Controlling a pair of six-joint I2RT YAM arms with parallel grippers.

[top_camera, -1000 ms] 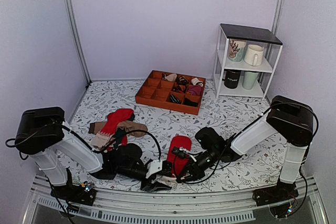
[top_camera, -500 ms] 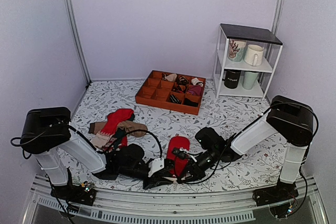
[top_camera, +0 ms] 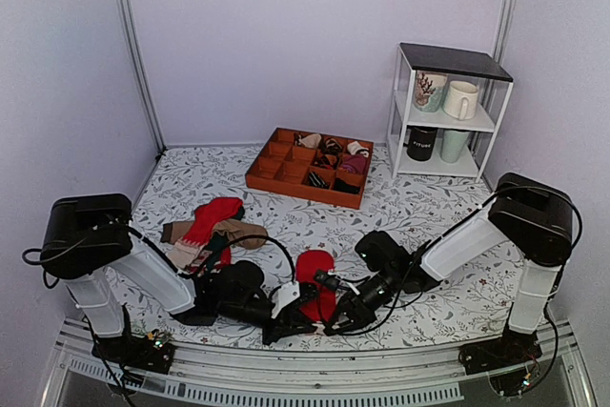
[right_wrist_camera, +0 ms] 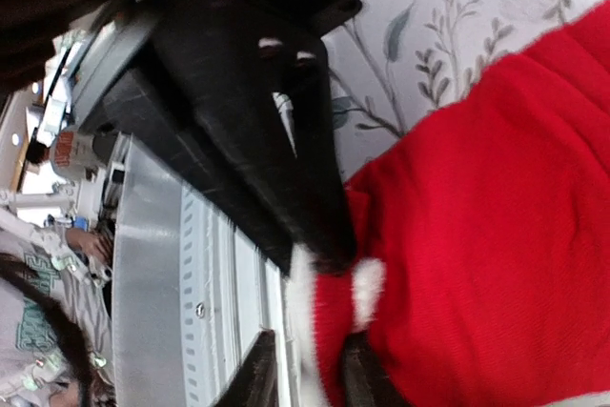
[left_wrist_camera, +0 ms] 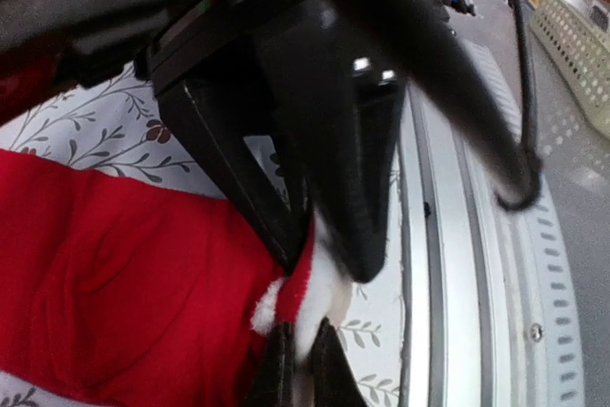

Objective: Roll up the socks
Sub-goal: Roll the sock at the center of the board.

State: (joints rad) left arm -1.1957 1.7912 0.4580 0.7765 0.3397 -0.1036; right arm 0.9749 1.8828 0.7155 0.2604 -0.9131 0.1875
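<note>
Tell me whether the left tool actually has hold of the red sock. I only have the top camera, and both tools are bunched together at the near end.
Observer: Yes. The left wrist view shows the left tool closed on the fluffy white cuff of the socks.
Operator: And the right tool?
Observer: In the right wrist view, the right tool is opening at the same cuff edge, with red fabric between its fingers.
Operator: How close are the two tools?
Observer: Very close. In each wrist view the other tool's fingertips come down on the cuff right beside that wrist's own pair. I cannot tell whether the tools touch each other.
</note>
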